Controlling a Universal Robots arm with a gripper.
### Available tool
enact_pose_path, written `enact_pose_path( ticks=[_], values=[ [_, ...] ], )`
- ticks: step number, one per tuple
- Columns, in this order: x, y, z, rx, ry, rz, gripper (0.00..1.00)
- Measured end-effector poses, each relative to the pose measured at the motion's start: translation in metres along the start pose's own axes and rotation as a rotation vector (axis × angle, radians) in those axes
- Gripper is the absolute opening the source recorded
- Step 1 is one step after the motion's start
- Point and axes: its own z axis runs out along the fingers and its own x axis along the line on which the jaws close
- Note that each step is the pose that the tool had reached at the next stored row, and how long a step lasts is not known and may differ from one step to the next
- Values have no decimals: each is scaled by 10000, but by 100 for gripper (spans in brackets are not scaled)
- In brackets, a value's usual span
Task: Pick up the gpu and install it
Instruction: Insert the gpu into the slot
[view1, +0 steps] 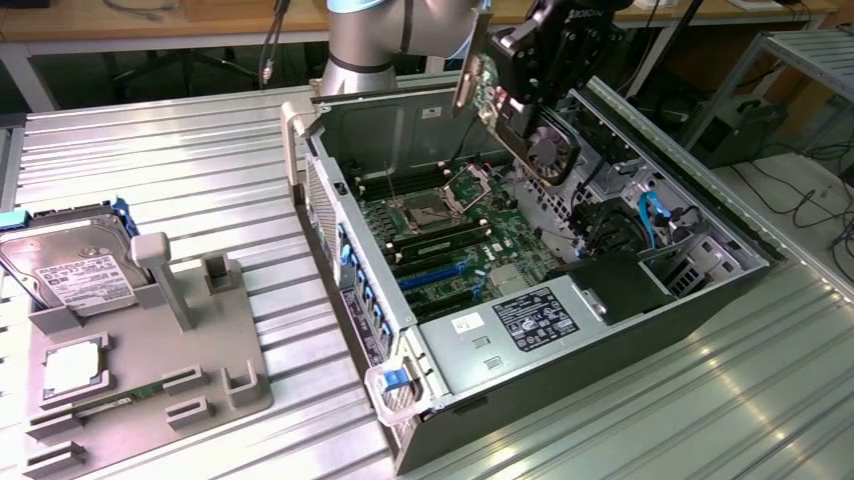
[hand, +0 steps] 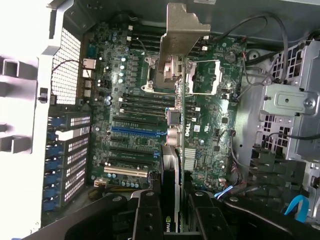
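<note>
My gripper (view1: 531, 95) is shut on the gpu (view1: 523, 135) and holds it in the air above the open computer case (view1: 587, 370). The card hangs on edge, and its pale metal bracket (view1: 470, 80) points toward the case's back wall. In the wrist view the gpu (hand: 178, 150) appears edge-on between my black fingers (hand: 145, 217), with the bracket (hand: 180, 37) at its far end. Below the card lies the green motherboard (hand: 210, 125), where a blue slot (hand: 137, 131) runs among black slots. The card is clear of the board and touches no slot.
A grey fixture (view1: 147, 380) at the exterior view's left carries a silver hard drive (view1: 74, 265) and a small square chip (view1: 74, 362). Inside the case are a silver-grey power supply (view1: 621, 285), a blue cable (view1: 650, 215) and drive cages (hand: 295, 115).
</note>
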Motion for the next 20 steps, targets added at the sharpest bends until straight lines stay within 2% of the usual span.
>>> enact_pose_path(
  ticks=[2, 20],
  values=[
    [0, 0, 0, 1, 2, -320, 27],
    [0, 0, 0, 6, 10, -1988, 27]
  ],
)
